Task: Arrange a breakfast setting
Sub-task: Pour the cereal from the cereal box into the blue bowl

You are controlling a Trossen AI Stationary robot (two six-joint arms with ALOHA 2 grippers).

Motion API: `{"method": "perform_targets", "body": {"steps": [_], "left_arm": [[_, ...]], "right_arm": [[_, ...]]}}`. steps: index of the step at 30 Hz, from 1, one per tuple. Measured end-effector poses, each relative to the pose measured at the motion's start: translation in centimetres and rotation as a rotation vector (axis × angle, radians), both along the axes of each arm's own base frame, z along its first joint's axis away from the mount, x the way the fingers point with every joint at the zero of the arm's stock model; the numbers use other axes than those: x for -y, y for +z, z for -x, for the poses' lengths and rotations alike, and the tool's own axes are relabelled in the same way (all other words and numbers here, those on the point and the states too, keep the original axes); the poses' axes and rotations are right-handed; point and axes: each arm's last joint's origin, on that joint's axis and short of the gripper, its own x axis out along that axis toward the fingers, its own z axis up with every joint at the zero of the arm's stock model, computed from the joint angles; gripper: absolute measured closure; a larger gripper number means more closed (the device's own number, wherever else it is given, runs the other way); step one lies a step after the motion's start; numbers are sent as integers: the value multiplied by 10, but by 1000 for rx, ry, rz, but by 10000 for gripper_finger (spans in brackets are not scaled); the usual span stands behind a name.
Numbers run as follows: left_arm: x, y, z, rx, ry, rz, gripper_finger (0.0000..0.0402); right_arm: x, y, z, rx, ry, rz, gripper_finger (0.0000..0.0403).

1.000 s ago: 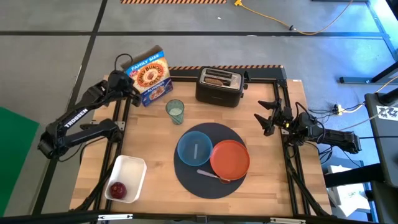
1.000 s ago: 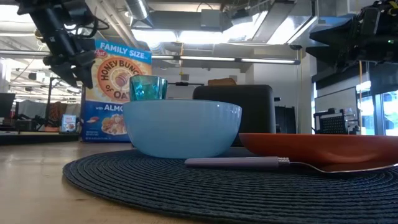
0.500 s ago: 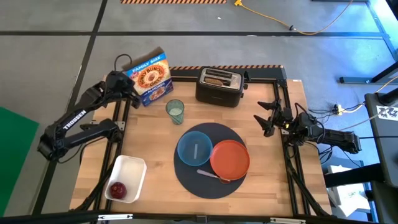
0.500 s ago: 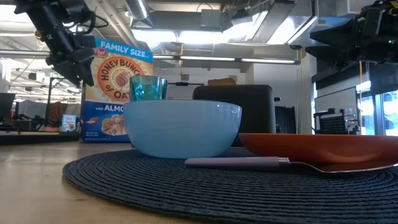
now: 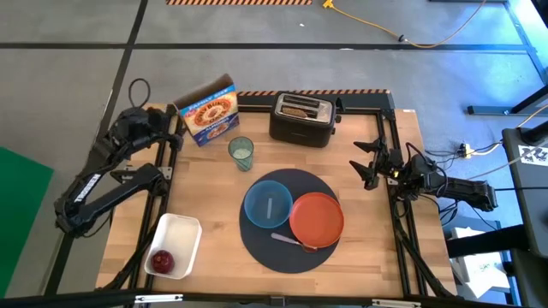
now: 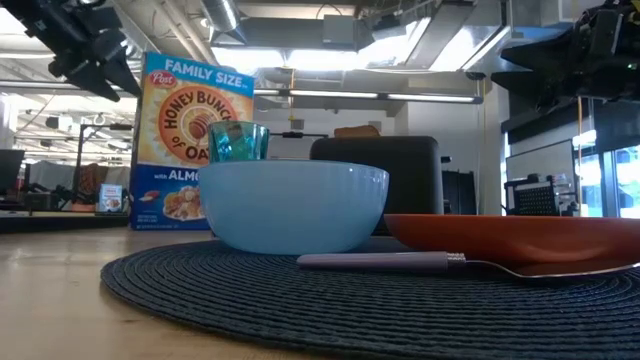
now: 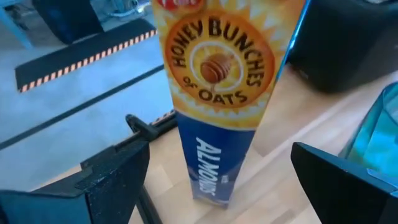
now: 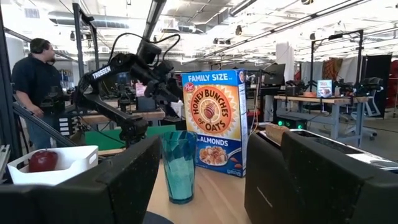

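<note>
The toast slice (image 5: pixel 298 109) is seen standing in the toaster (image 5: pixel 301 120), to which the open, empty right hand (image 5: pixel 366 162) lies nearer than the open left hand (image 5: pixel 168 121) beside the cereal box (image 5: pixel 210 112).

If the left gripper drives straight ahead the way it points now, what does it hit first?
Most likely the yellow-and-blue cereal box: it stands upright, centred between the open left gripper's fingers, apart from them. How far ahead is hard to judge.
</note>
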Motion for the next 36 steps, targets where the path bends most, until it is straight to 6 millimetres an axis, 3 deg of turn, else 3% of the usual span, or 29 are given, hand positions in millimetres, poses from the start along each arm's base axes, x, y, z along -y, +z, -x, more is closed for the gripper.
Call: {"method": "perform_targets", "body": {"steps": [7,23,31,36], "left_arm": [[-5,1,-4,32,3,-48,14],[-29,-51,-21,-17,-14,-109,14],[-37,-55,-24,-42,70,-93,17],[-43,-56,-29,-36,47,-85,47]], "right_arm": [[-1,3,1,35,25,16,79],[-1,4,1,31,19,35,79],[-1,4,1,31,21,34,79],[-2,4,1,30,49,41,79]]}}
